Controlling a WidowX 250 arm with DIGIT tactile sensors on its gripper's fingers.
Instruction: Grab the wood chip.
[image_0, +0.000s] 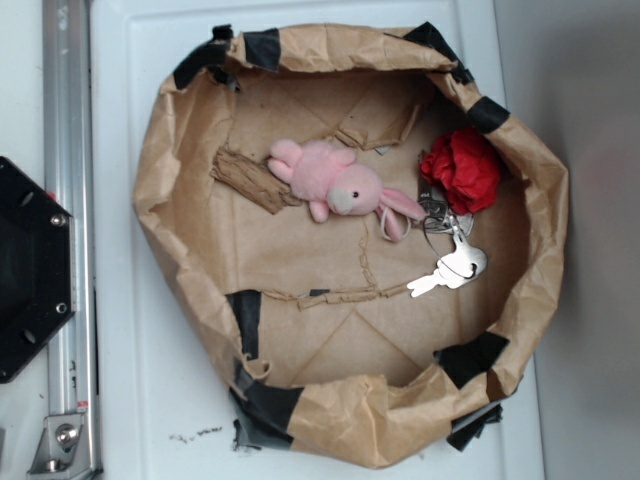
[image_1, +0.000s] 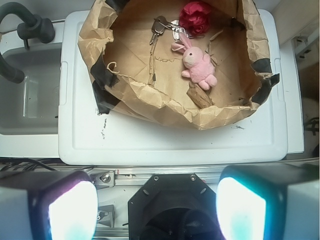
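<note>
Off to one side, the wood chip (image_0: 250, 178) lies flat inside the paper-bag basin (image_0: 180, 150), touching the pink plush bunny (image_0: 335, 186). Well apart, the pincer (image_1: 157, 207) hangs spread wide, pinching nothing, near the black base (image_1: 170, 205).

black hexagonal base (image_1: 172, 205) (silver screws), hand (image_1: 157, 207) with pale glowing fingers (image_1: 72, 210)

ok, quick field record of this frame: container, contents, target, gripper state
container: crumpled brown paper bin with black tape patches, on a white lid
target: wood chip, lying flat on the bin floor, touching the pink plush bunny
other contents: red crumpled ball, keys
gripper: open, empty, outside the bin and well back from the wood chip
task status: wood chip not yet grasped
</note>
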